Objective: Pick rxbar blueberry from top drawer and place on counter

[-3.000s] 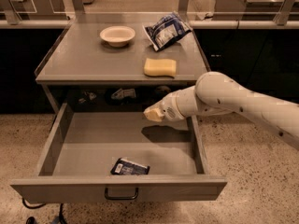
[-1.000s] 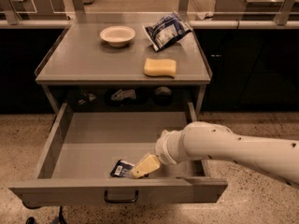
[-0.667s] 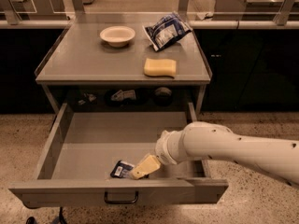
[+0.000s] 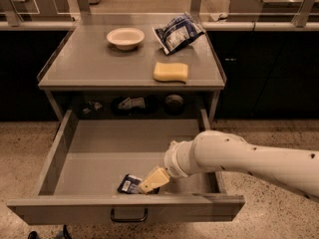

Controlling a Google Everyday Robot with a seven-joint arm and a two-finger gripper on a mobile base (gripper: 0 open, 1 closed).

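Note:
The top drawer (image 4: 84, 143) stands pulled out under the counter (image 4: 89, 63). The rxbar blueberry (image 4: 129, 184), a small dark-blue bar with a white patch, lies flat on the drawer floor near the front panel. My gripper (image 4: 151, 181) reaches in from the right on a white arm; its cream fingers (image 4: 154, 179) point down-left and lie over the bar's right end, hiding that end.
On the counter sit a white bowl (image 4: 125, 37), a yellow sponge (image 4: 171, 71) and a crinkled blue-and-white bag (image 4: 177, 32). Small items lie on the shelf behind the drawer (image 4: 130, 103). The drawer's front handle (image 4: 129, 216) is low in view. Dark cabinets flank the counter.
From three seconds ago the gripper came down from the drawer's back right to the bar at the front. Over the last second it has barely moved.

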